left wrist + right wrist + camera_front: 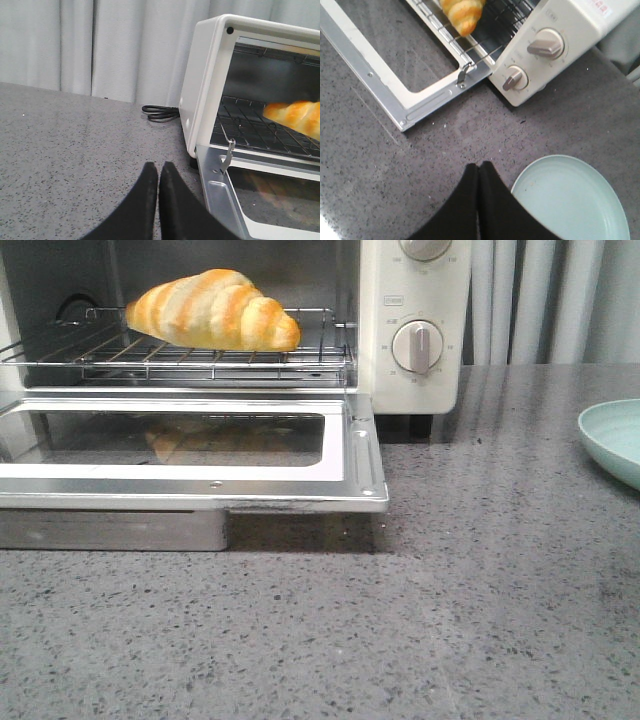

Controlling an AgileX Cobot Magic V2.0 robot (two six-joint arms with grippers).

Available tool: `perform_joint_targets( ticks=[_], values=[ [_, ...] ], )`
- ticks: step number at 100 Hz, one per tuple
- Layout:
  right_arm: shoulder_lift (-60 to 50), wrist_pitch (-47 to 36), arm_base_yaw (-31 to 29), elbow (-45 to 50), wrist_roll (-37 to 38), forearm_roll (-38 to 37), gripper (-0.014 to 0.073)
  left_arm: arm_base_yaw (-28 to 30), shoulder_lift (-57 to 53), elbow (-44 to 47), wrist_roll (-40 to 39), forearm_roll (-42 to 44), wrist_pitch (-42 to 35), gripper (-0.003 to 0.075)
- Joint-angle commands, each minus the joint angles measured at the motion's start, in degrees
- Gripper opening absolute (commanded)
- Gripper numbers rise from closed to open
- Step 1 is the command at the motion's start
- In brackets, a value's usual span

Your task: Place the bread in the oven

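Left gripper (158,172) and right gripper (479,172), fingers pressed together, empty. Bread (213,310) lies on the rack inside the oven (412,325), at 10 o'clock; likely light, soft, best held mid-body.

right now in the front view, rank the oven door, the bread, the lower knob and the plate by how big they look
1. oven door, largest by far
2. bread
3. plate, though cut off by the frame edge, so its place against the bread is unsure
4. lower knob, smallest
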Motion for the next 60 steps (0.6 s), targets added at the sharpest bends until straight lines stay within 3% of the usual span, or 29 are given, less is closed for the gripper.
perform_joint_targets(
  ticks=[1,18,60],
  values=[
    [-3.0,-1.0,-0.3,3.1,2.0,-2.5,-0.0076,0.1,-1.5,-1.3,-0.1,-0.5,-4.6,-0.0021],
    [-10.1,-14.2,-4.1,16.1,5.6,1.0,-0.0076,0.1,-1.5,-1.3,-0.1,-0.5,-4.6,-0.0021],
    [-21.8,-43.2,-28.3,41.9,5.6,13.8,-0.0076,0.1,-1.5,-1.3,-0.1,-0.5,-4.6,-0.0021]
  ],
)
